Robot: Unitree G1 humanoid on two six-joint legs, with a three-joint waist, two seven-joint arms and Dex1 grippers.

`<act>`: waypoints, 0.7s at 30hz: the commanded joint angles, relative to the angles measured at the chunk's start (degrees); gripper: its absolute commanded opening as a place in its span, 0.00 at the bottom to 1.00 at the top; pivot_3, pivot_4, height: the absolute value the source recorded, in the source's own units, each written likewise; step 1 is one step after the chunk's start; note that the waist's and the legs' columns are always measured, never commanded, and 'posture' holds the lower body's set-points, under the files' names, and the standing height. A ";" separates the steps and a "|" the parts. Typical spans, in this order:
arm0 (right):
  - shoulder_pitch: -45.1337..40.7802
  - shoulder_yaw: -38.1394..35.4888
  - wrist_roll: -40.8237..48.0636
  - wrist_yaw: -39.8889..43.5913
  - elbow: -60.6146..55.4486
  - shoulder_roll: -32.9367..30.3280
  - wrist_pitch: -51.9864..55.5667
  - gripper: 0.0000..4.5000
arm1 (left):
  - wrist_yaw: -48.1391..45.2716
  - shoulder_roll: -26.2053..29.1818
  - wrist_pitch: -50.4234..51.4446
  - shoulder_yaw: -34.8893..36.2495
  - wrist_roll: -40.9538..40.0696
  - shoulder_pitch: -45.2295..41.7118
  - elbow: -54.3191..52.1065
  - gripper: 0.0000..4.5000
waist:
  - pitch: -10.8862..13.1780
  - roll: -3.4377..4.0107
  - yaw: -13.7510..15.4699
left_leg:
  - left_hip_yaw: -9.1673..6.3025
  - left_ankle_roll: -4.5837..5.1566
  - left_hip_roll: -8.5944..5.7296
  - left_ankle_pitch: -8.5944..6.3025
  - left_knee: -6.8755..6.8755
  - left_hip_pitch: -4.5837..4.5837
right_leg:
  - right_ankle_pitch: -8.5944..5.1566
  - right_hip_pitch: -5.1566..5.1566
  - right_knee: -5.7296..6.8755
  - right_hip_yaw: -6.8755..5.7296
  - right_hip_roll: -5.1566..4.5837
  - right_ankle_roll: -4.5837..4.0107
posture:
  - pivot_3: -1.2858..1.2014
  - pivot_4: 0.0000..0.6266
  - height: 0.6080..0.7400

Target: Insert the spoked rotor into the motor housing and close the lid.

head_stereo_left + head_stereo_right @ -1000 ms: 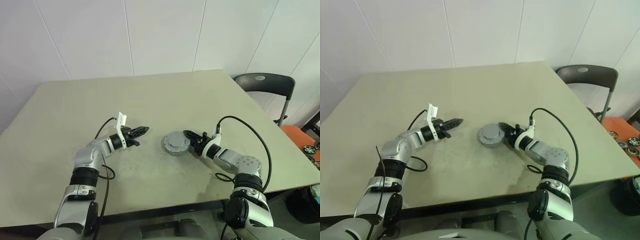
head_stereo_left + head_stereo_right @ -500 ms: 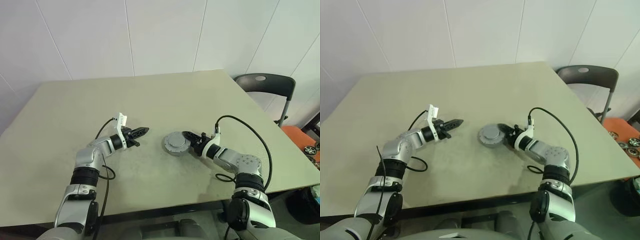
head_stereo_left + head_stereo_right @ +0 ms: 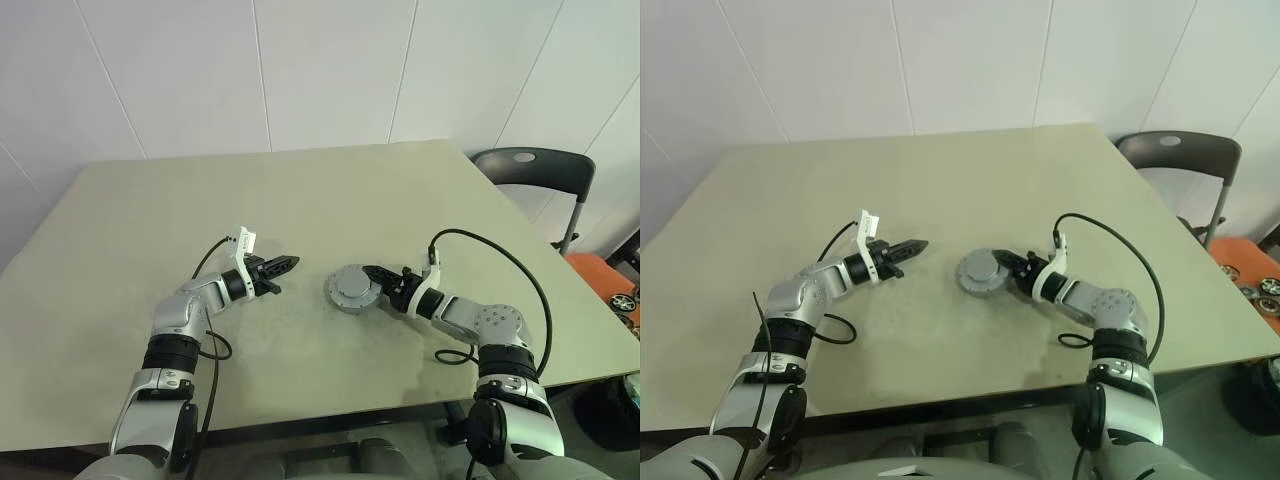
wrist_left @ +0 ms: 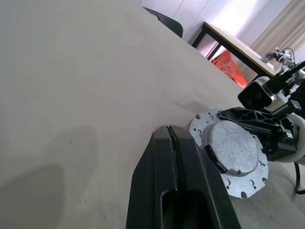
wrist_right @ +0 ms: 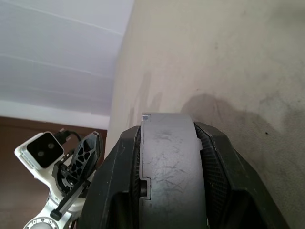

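The motor housing (image 3: pixel 348 289) is a short round grey body with a wider holed flange at its base, lying on the table right of centre. Its top face (image 4: pixel 234 149) is flat, grey and closed; I cannot tell the lid apart from it. The spoked rotor is hidden. My right gripper (image 3: pixel 371 285) reaches in from the right and is shut on the housing, one finger (image 5: pixel 215 164) pressed to each side of the body (image 5: pixel 169 162). A short way left of the housing my left gripper (image 3: pixel 289 263) hovers shut and empty, pointing at it.
The beige table (image 3: pixel 300 190) has wide free surface behind and to the left. A dark chair (image 3: pixel 530 165) stands past the right rear corner, with orange items (image 3: pixel 600 270) on the floor beside it. Black cables loop from both wrists.
My right wrist has rolled and its forearm has swung outward to the right while the fingers stay on the housing. The housing and the left arm have not moved.
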 commanded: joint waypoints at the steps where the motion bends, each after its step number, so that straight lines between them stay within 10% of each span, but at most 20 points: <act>1: 1.25 1.11 -3.07 -2.18 2.33 -0.01 -0.57 0.28 | -0.15 0.33 -0.80 0.56 -0.53 -0.86 -1.86 0.00 | 0.00 -0.01 0.00 | -0.01 0.00 0.00 0.00 0.00 0.00 | 0.00 0.00 0.00 0.00 0.00 0.00 | 0.52 0.00 1.00; 21: -0.64 -10.61 3.57 -14.79 5.04 9.35 -1.56 0.28 | -0.67 0.98 -0.44 0.10 -0.15 -1.32 -1.27 0.00 | -0.36 -0.48 -0.31 | -0.01 0.00 0.06 0.00 0.03 0.60 | 0.00 0.56 0.05 0.04 0.07 -0.04 | 0.52 0.00 1.00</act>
